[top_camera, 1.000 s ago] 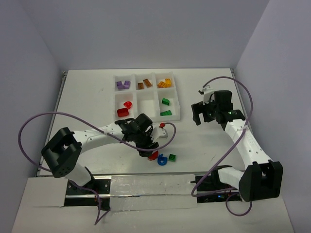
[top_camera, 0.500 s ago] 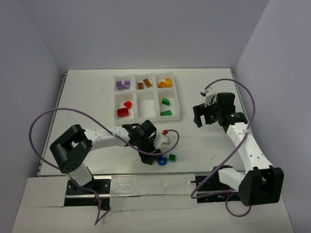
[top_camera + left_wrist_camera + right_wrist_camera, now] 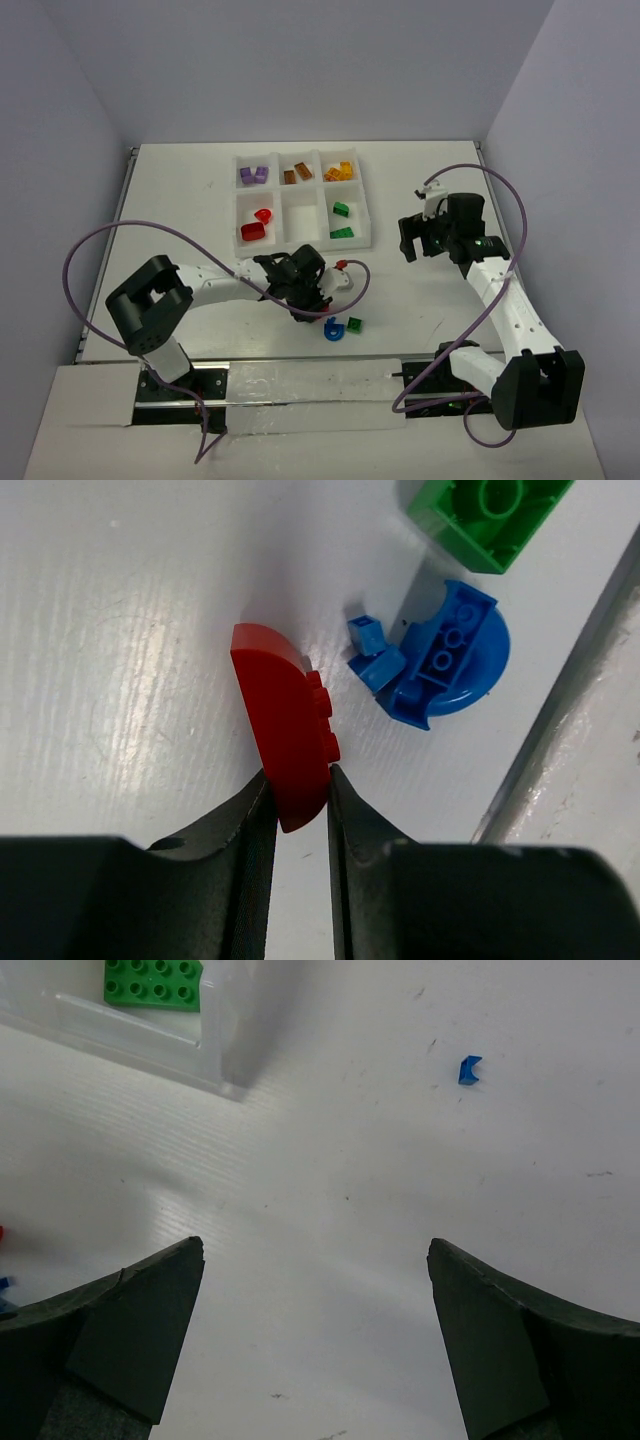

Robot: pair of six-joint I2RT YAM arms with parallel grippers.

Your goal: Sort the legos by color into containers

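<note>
My left gripper (image 3: 312,312) is low on the table, shut on a red curved lego (image 3: 285,725), both fingers pinching its lower end in the left wrist view. A blue curved lego (image 3: 450,650), a small blue bit (image 3: 375,655) and a green brick (image 3: 490,515) lie just beyond it; the blue one (image 3: 334,331) and the green one (image 3: 355,324) also show in the top view. The white tray (image 3: 300,215) holds purple (image 3: 253,175), orange (image 3: 297,172), yellow-orange (image 3: 340,171), red (image 3: 255,225) and green (image 3: 342,220) legos. My right gripper (image 3: 315,1250) is open and empty, right of the tray.
A tiny blue piece (image 3: 469,1070) lies on the table ahead of my right gripper. The tray's corner with a green brick (image 3: 152,982) is at its upper left. The table's near edge rail (image 3: 600,730) runs close to the loose legos. Purple cables loop off both arms.
My left gripper has moved down onto the red curved lego and closed on it. The right gripper has barely moved and stays open.
</note>
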